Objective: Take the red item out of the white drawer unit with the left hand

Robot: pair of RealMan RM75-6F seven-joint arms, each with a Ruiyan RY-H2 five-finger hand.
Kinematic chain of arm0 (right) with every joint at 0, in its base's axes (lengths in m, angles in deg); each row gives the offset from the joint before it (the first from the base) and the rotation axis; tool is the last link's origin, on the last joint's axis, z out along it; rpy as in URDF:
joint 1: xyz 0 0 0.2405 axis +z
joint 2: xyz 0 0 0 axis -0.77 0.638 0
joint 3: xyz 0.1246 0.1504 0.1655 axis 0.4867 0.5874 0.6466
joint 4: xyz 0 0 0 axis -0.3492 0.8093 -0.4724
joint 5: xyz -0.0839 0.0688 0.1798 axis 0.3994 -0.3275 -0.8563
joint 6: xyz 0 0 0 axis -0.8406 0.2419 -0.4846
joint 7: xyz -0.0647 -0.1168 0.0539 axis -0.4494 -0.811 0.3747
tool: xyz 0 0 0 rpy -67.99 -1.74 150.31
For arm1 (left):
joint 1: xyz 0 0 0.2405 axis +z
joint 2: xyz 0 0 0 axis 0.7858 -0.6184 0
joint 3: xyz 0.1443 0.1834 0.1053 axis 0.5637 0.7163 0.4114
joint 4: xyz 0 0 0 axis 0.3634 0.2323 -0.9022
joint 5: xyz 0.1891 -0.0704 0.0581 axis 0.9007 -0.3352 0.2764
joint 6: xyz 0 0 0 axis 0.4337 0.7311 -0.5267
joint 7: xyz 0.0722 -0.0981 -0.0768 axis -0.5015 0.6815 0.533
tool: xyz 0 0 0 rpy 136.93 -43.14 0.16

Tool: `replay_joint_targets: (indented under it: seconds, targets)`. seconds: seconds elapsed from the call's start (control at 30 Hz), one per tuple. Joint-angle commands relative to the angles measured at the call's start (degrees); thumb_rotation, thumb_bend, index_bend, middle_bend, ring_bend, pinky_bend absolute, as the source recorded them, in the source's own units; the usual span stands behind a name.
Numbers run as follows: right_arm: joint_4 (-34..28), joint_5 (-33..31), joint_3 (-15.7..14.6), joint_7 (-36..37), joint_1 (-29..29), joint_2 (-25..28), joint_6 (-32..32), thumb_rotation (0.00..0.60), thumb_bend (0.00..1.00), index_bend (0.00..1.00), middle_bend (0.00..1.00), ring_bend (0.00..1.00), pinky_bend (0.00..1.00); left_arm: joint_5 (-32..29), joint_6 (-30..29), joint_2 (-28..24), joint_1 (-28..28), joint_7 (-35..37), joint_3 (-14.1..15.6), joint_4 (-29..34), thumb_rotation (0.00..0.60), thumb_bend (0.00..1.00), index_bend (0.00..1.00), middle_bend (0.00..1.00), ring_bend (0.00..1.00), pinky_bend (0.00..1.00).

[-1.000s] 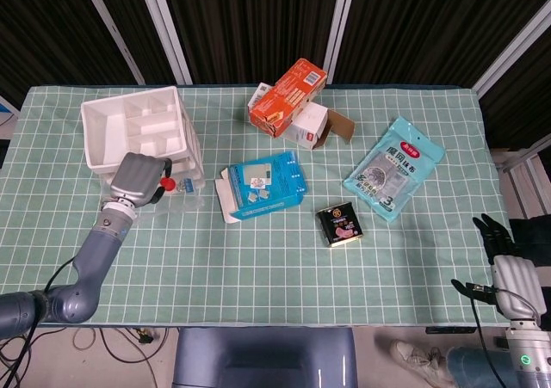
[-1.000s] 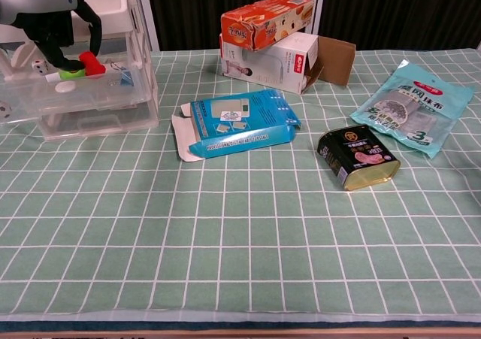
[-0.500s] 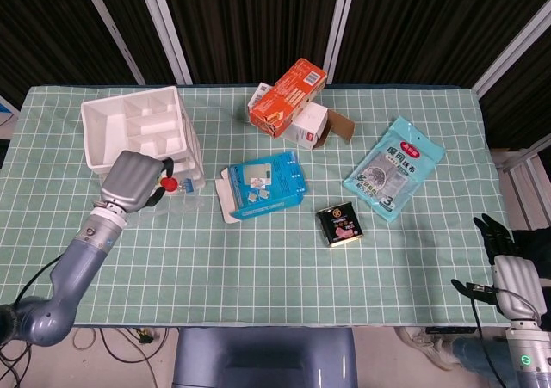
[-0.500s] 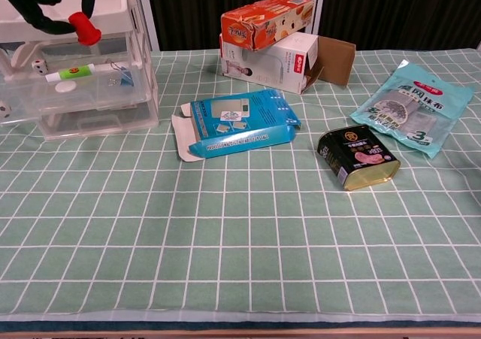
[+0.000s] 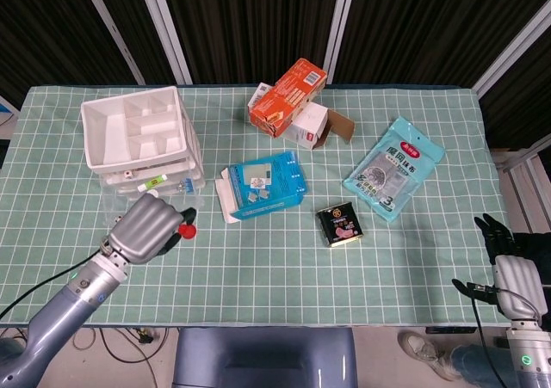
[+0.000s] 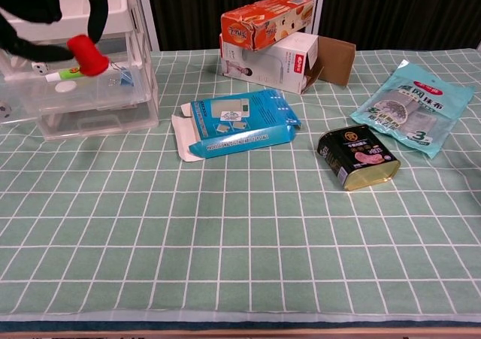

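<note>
1. At the near-left of the table [image 5: 284, 233], the left hand [image 5: 148, 227] is seen lifted above the cloth, just near of the white drawer unit [image 5: 142, 134].
2. The red item [image 5: 186, 230] is pinched at the fingertips of that hand; in the chest view it shows as a small red cylinder [image 6: 87, 55] held in front of the drawers, clear of them.
3. The clear drawer [image 6: 79, 91] stands pulled out. A white tube with a green label [image 5: 152, 181] and some small bits are left lying in it.
4. The right hand [image 5: 508, 267] is seen at the near-right edge, well apart from everything on the table. Nothing is seen in it, and its fingers are spread open.
5. Other items noted: an orange box [image 5: 287, 95] stacked on a white carton [image 5: 312, 126], a blue box [image 5: 263, 184], a dark tin [image 5: 340, 224] and a pale blue pouch [image 5: 394, 168].
6. Step judged: extraction is essentially done, since the item is out of the drawer and carried by the correct hand.
7. Next move, as a judgement: the pinch would need to be kept firm, as the grip is only at the tips, and bare cloth is available near the hand should the item be set down.
</note>
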Motion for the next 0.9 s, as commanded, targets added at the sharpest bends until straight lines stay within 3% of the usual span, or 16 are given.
replay_joint_targets:
  seconds: [0.03, 0.33, 0.67, 0.9]
  targets:
    - [0.0, 0.0, 0.0, 0.0, 0.0, 0.0, 0.0, 0.600, 0.07, 0.00, 0.00, 0.00, 0.22, 3.7, 1.8, 0.3, 2.0, -1.0, 3.4, 0.8, 0.600, 0.35, 0.54, 1.00, 1.00, 1.00]
    - [0.0, 0.1, 0.0, 0.1, 0.0, 0.0, 0.1, 0.600, 0.07, 0.00, 0.00, 0.00, 0.22, 4.8, 4.2, 6.8, 4.6, -5.3, 7.8, -5.6, 0.600, 0.35, 0.53, 1.00, 1.00, 1.00]
    - [0.0, 0.1, 0.0, 0.2, 0.0, -0.1, 0.1, 0.600, 0.07, 0.00, 0.00, 0.00, 0.22, -0.4, 6.1, 14.7, 4.9, -11.9, 9.3, -13.6, 0.600, 0.36, 0.53, 1.00, 1.00, 1.00]
    - [0.0, 0.2, 0.0, 0.3, 0.0, 0.0, 0.0, 0.600, 0.07, 0.00, 0.00, 0.00, 0.22, -3.4, 6.1, 17.5, 4.7, -15.5, 9.9, -16.4, 0.600, 0.35, 0.50, 1.00, 1.00, 1.00]
